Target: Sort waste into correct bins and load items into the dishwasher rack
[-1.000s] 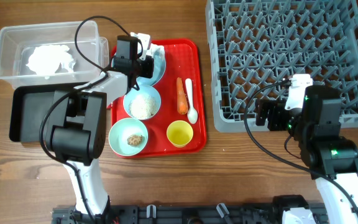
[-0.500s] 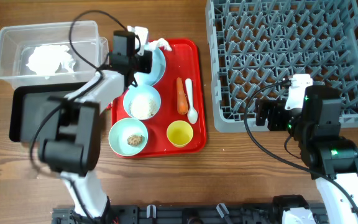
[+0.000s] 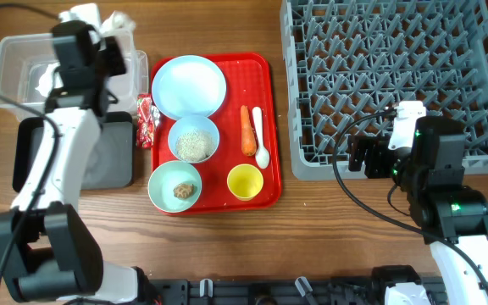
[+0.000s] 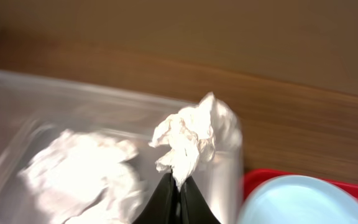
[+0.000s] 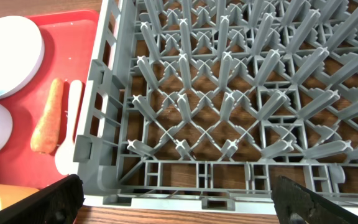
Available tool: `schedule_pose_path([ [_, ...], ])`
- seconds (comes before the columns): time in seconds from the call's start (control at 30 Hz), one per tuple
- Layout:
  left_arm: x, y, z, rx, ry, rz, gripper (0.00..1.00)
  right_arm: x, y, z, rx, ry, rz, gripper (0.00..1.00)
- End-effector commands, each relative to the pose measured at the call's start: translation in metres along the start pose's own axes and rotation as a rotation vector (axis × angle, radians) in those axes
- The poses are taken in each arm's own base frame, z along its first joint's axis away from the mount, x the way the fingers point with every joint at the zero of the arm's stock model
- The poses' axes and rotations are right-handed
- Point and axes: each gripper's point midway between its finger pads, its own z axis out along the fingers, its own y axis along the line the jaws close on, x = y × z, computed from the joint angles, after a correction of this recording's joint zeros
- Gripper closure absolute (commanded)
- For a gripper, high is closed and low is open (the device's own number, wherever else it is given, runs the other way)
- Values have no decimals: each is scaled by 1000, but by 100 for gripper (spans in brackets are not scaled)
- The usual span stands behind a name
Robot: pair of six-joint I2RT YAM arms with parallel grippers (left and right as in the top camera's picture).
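Now swung over the clear tub [image 4: 73,99], the left pincer [image 4: 178,186] pinches crumpled white paper [image 4: 190,134] tight.

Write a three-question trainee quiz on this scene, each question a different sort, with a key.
1. True or false: the dishwasher rack holds no dishes yet.
2. What does the left gripper grip? A) carrot piece B) crumpled white tissue C) white spoon
3. Fill in: the red-and-white wrapper lies between the black tray and the ____.

Key: 1 true. 2 B. 3 red serving tray.
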Motion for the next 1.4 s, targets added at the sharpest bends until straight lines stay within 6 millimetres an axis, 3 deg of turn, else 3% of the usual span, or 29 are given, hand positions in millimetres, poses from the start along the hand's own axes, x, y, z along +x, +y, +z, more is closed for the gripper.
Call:
schedule_pose_path([
  [0.0, 26, 48, 16, -98, 79, -164, 81, -9, 4, -5, -15, -21, -13, 0],
  [0.03, 28, 52, 16, -101, 88, -172, 75, -9, 4, -5, -15, -21, -13, 0],
  [0.07, 29, 53, 16, -97, 93, -180, 62, -9, 4, -5, -15, -21, -13, 0],
  [0.13, 30, 48, 14, -57, 103, -191, 28, -9, 4, -5, -15, -21, -13, 0],
  [0.17, 29, 43, 12, -32, 108, -192, 3, -9, 4, -5, -15, -21, -13, 0],
  [0.2, 29, 37, 8, -3, 116, -192, 0, -9, 4, -5, -15, -21, -13, 0],
  [0.37, 44, 11, -22, 58, 217, -174, 0, -9, 4, -5, -15, -21, -13, 0],
  [0.57, 97, -10, -57, 64, 461, -159, 0, -9, 4, -5, -15, -21, -13, 0],
  [0.7, 127, -15, -68, 52, 580, -161, 0, -9, 4, -5, -15, -21, -13, 0],
  [0.83, 145, -21, -69, 58, 624, -142, 0, -9, 4, -5, -15, -21, -13, 0],
  [1.03, 166, -30, -53, 70, 645, -122, 0, -9, 4, -5, -15, -21, -13, 0],
  [1.23, 171, -46, -36, 98, 630, -93, 9, -9, 4, -5, -15, -21, -13, 0],
  [1.37, 178, -50, -28, 100, 636, -81, 9, -9, 4, -5, -15, -21, -13, 0],
])
